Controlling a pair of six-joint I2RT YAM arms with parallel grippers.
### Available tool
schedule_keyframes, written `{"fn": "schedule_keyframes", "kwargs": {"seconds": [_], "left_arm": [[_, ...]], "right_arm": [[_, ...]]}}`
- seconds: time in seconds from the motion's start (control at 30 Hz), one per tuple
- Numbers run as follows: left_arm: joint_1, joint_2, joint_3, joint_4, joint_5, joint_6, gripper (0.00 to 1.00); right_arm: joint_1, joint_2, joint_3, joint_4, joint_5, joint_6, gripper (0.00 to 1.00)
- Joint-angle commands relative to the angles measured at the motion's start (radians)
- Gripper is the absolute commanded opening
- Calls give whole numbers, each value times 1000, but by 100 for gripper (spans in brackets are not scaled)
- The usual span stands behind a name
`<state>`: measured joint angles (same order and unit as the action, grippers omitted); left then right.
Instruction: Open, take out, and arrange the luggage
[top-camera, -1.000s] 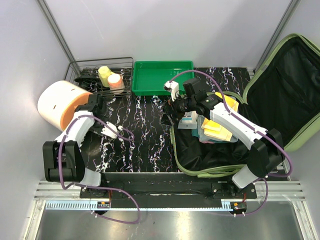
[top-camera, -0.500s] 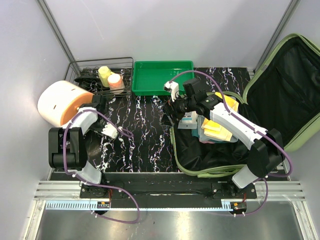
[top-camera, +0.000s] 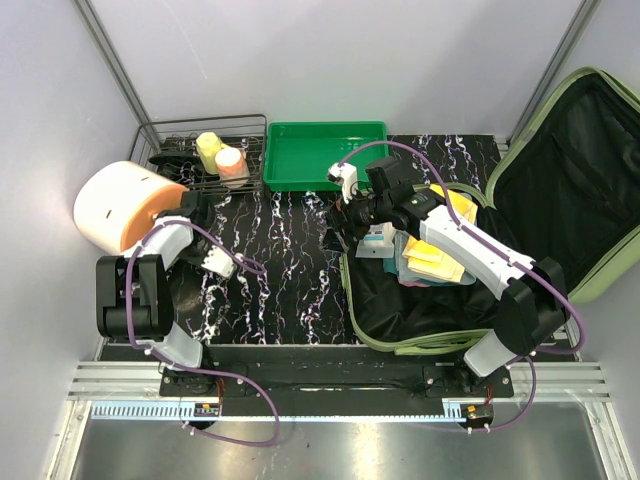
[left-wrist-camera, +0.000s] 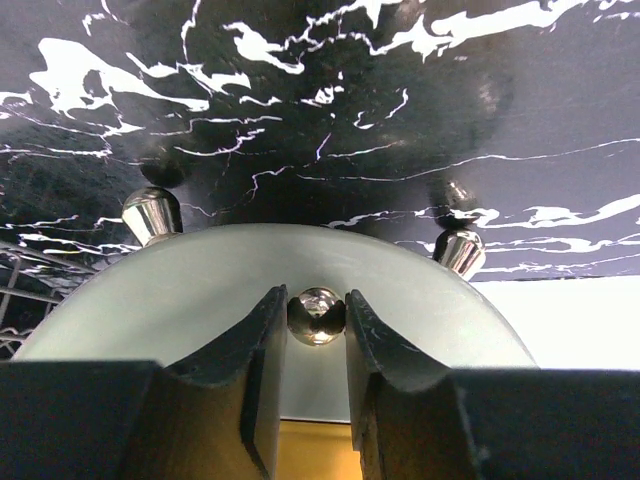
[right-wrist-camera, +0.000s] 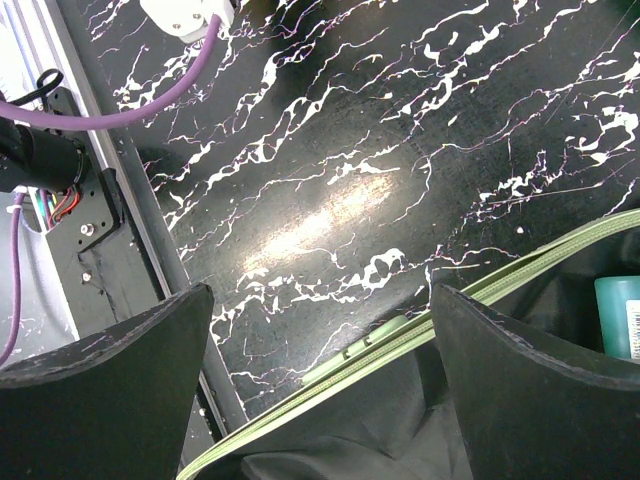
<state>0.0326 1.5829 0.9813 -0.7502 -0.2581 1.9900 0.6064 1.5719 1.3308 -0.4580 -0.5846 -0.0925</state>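
Pinching a small chrome knob (left-wrist-camera: 316, 322) with my left gripper (left-wrist-camera: 315, 300), I have a finger (left-wrist-camera: 262, 345) pressed against each side of it. The knob sits on the frosted white face of a drum (left-wrist-camera: 200, 290), and two more chrome studs (left-wrist-camera: 150, 212) stand higher in the frame. Seen from above, that gripper (top-camera: 188, 205) is at the drum's orange end, at the left of the frame.

My right gripper (right-wrist-camera: 320, 300) is spread wide with nothing between its fingers. It hangs over the black marble table (right-wrist-camera: 330, 150) and the green rim of the luggage (right-wrist-camera: 390, 335), which crosses the lower right of its wrist view.

From above, the luggage (top-camera: 570, 180) lies open at the right, with its lid propped toward the upper right. Yellow packets (top-camera: 432, 258) and a teal box (top-camera: 378, 240) are in its base. A green tray (top-camera: 300, 160) and a wire rack (top-camera: 160, 135) holding two bottles (top-camera: 210, 150) sit along the top.
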Motion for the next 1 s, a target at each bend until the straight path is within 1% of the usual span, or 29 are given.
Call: {"fn": "schedule_keyframes", "kwargs": {"seconds": [0.0, 0.23, 0.47, 0.67, 0.77, 0.8, 0.83, 0.9, 0.97], "left_arm": [[-72, -66, 5, -6, 78, 150, 0], [-183, -84, 36, -49, 126, 49, 0], [-301, -47, 128, -121, 155, -147, 0], [-421, 41, 172, -141, 89, -324, 0], [-442, 40, 131, -117, 66, -315, 12], [-448, 40, 119, -113, 56, -310, 15], [-456, 45, 108, -107, 28, -313, 15], [-476, 70, 114, -107, 20, -350, 16], [-497, 87, 151, -115, 22, -411, 15]], "right_arm": [[-8, -26, 4, 19, 0, -21, 100], [-11, -26, 4, 16, -1, -29, 100], [-13, -29, 5, 7, -4, -36, 100], [-14, -24, 13, -1, -9, -41, 100], [-13, -29, 13, -5, -6, -49, 100], [-16, -32, 10, -4, -6, -50, 100], [-16, -32, 5, -5, -6, -50, 100], [-14, -32, 4, -5, -9, -50, 100], [-16, -30, 2, -4, -12, -49, 100]]}}
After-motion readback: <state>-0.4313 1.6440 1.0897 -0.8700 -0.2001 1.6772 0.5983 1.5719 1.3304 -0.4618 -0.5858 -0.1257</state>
